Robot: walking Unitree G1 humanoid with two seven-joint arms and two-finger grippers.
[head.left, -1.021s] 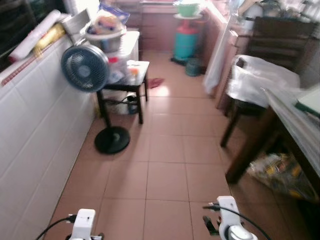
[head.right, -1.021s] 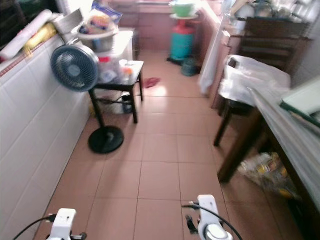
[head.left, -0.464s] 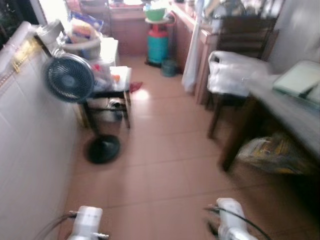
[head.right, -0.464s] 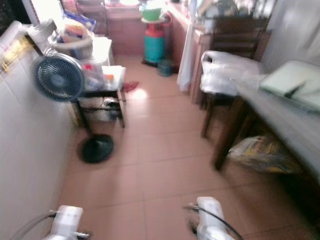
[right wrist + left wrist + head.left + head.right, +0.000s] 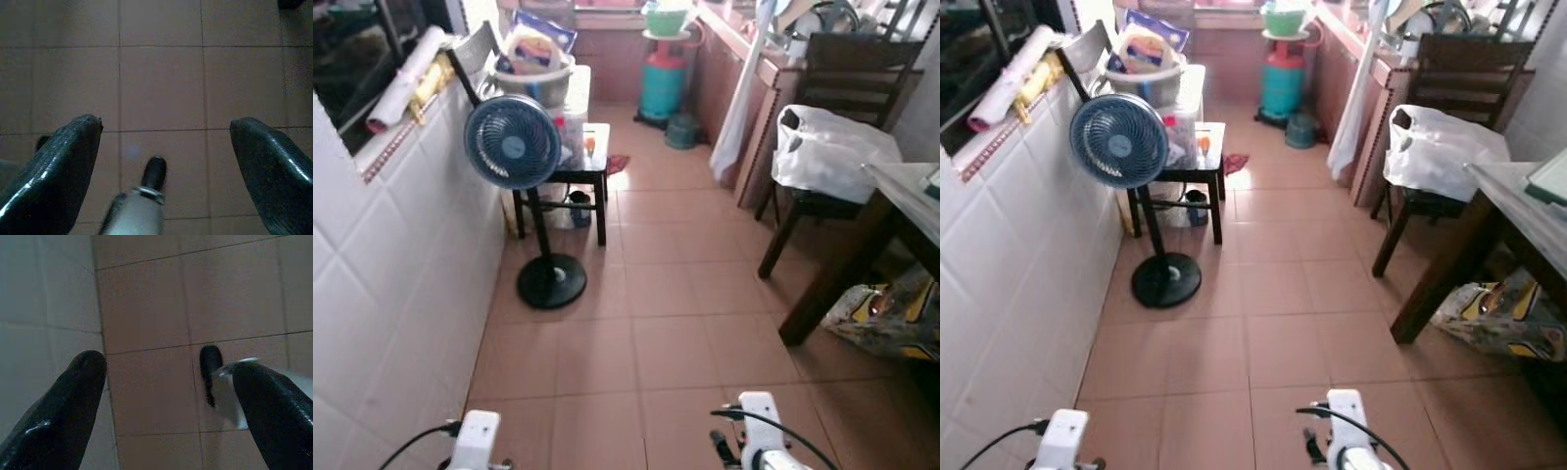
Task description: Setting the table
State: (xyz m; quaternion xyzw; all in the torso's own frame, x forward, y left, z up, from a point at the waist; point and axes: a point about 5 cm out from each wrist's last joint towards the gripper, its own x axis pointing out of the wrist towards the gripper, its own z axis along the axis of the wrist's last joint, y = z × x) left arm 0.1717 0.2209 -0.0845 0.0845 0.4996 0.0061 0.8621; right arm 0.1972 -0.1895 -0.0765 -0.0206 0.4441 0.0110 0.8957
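Terracotta floor tiles [image 5: 656,333] ran down a narrow kitchen passage between a white-tiled wall [image 5: 382,294] on the left and a dark wooden table [image 5: 901,211] at the right edge. That table, the thing to be set, stood to the right of the robot and somewhat ahead, with a glossy top and a greenish flat object [image 5: 1549,178] lying on it. A crumpled yellow-printed plastic bag [image 5: 891,313] lay on the floor beneath it. Just beyond the table stood a dark wooden chair [image 5: 847,88] with a white plastic bag [image 5: 827,152] heaped on its seat.

On the left, a blue-grey pedestal fan [image 5: 514,142] rose from a round black base, just in front of a small black side table [image 5: 573,171] piled with containers and a large grey basin [image 5: 533,78]. At the far end stood a teal gas cylinder [image 5: 661,83] with a green bowl [image 5: 666,18] on top.

Both arms hung low at the near edge, over bare floor. The left gripper [image 5: 166,396] had its two black fingers [image 5: 73,401] spread wide and held nothing. The right gripper [image 5: 164,156] likewise had its fingers [image 5: 58,166] parted and empty, above the tiles.
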